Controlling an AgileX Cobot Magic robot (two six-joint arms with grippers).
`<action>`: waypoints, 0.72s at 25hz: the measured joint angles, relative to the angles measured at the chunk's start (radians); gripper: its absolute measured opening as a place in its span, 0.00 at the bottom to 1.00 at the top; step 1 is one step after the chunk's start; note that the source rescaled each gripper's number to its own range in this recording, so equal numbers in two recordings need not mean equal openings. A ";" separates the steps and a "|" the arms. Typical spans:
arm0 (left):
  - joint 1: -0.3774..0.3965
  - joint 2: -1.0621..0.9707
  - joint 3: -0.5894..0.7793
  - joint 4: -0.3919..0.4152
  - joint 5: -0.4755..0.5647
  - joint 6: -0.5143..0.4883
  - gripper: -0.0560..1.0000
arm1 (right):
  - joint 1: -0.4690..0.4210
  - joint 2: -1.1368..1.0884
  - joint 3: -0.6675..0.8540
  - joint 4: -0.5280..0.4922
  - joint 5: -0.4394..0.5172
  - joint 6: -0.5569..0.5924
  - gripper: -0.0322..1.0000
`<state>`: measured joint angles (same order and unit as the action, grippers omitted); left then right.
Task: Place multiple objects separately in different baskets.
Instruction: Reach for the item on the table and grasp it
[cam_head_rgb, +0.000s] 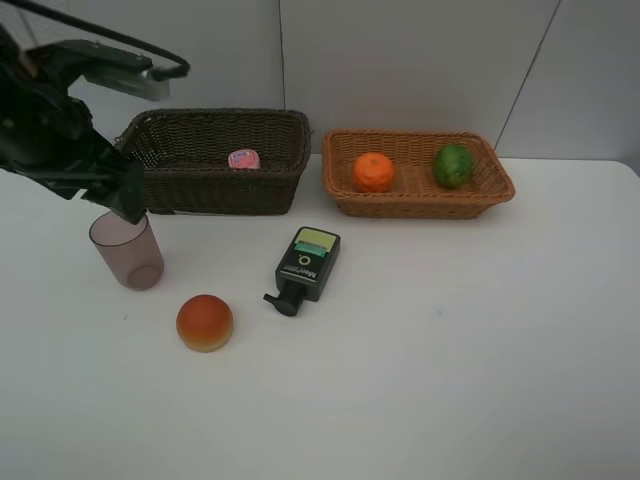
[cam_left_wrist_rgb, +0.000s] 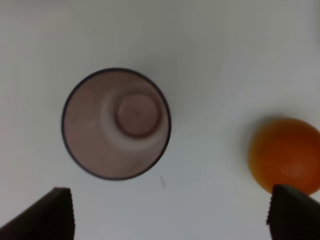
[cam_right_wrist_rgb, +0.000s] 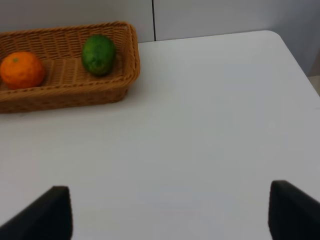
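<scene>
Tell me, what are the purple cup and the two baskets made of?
The purple cup looks like plastic: smooth and see-through to its base. The dark brown basket and the tan basket look like woven wicker, maybe imitation; crisscross strands show.

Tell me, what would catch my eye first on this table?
The black left gripper hovers open above a translucent purple cup at the left of the table. An orange and a green fruit sit in the tan basket at the back, and an orange-red bun lies in front near a black pump bottle.
</scene>
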<state>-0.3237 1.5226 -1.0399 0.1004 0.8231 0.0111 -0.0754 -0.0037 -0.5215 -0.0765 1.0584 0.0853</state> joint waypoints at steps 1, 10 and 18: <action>-0.016 0.033 -0.007 0.015 -0.003 0.000 1.00 | 0.000 0.000 0.000 0.000 0.000 0.000 0.67; -0.064 0.203 -0.010 0.112 -0.060 0.000 1.00 | 0.000 0.000 0.000 0.000 0.000 0.000 0.67; -0.064 0.242 -0.010 0.116 -0.121 0.000 1.00 | 0.000 0.000 0.000 0.001 0.000 0.000 0.67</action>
<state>-0.3877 1.7643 -1.0496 0.2161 0.7024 0.0111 -0.0754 -0.0037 -0.5215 -0.0756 1.0584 0.0853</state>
